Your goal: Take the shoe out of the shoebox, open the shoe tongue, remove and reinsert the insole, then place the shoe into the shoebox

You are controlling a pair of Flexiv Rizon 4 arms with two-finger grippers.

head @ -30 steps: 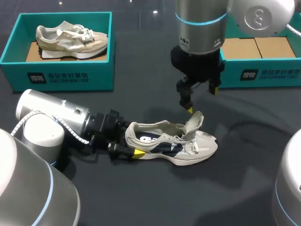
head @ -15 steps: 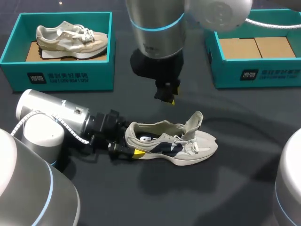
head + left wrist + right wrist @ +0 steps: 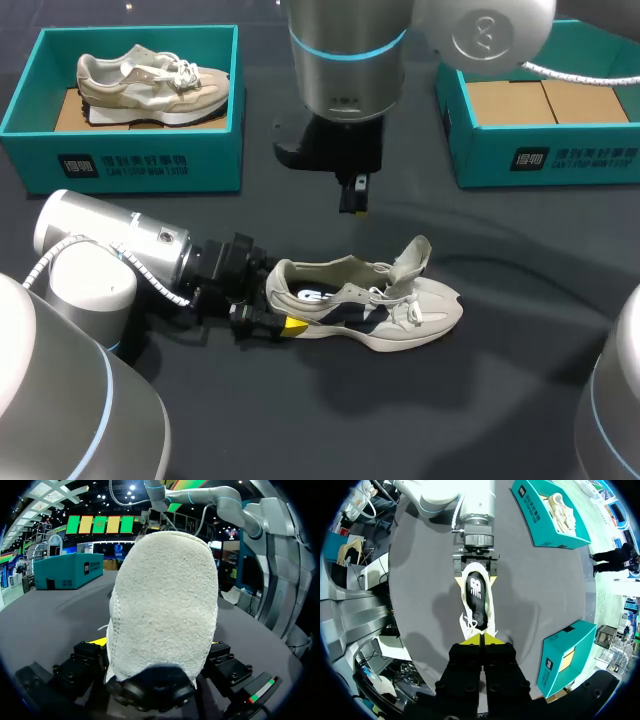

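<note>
- Since a second ago the right gripper (image 3: 354, 203) has left its place over the raised tongue (image 3: 412, 258) and swung across toward the heel end. It now hangs clear above and behind the shoe (image 3: 370, 305), fingertips pressed together and holding nothing.
- Nothing else has shifted: the left gripper (image 3: 274, 312) stays clamped on the shoe's heel, one finger on each side.
- On the table, the shoe's long axis runs straight out from the left fingers, toe pointing away toward my right, sole down.
- Its dark insole (image 3: 310, 296) shows in the opening just ahead of the left fingers.
- From the left wrist, the heel between the fingers hides the rest of the shoe.
- Overhead, the left gripper's far finger is hidden behind the heel.
</note>
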